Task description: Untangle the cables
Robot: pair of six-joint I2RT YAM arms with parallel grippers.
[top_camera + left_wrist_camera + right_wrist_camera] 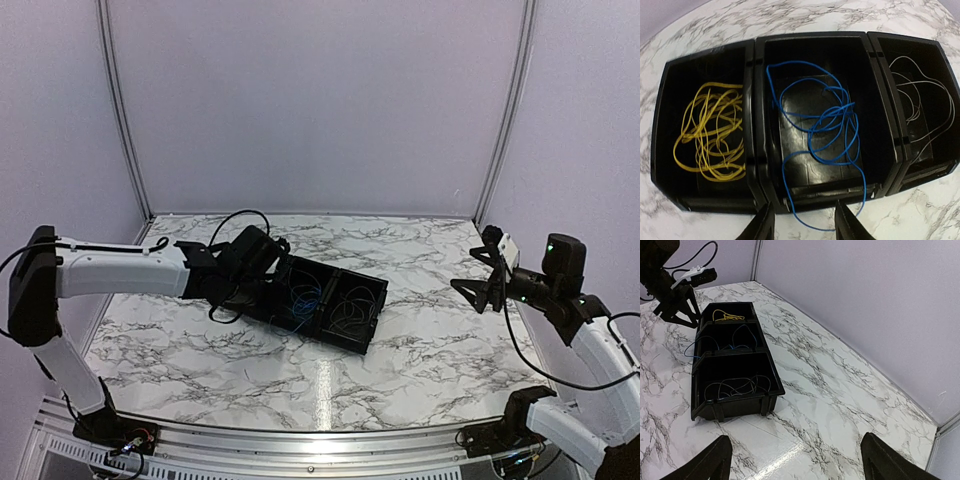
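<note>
tray: a black tray (pixel 810 36) with three compartments in a row sits near the middle of the table (pixel 840 390), a little toward its left edge and turned at an angle to the edges.
sorting: each compartment holds one colour, which i judge to be the point of the tray: strands kept apart cannot knot again.
yellow cable: the yellow cable (pixel 710 132) lies coiled loosely in the end compartment, wholly inside its walls.
blue cable: the blue cable (pixel 822 125) lies looped in the middle compartment. one tail runs over the long wall onto the table.
grey cable: a thin grey cable (pixel 912 107) lies in the other end compartment in a few wide loops.
left end effector: the left end effector (pixel 805 226) sits just outside the tray's long wall, on the side toward the table's near left corner. its fingers stand apart and grip nothing.
blue cable to left end effector: the hanging blue tail lies on the table between the two fingers, touching neither as far as i can tell.
right end effector: the right end effector (pixel 795 435) is wide open and empty, held near the table's right edge, well apart from the tray, probably to stay out of the way.
progress: the colours look separated. only the blue tail is outside.
</note>
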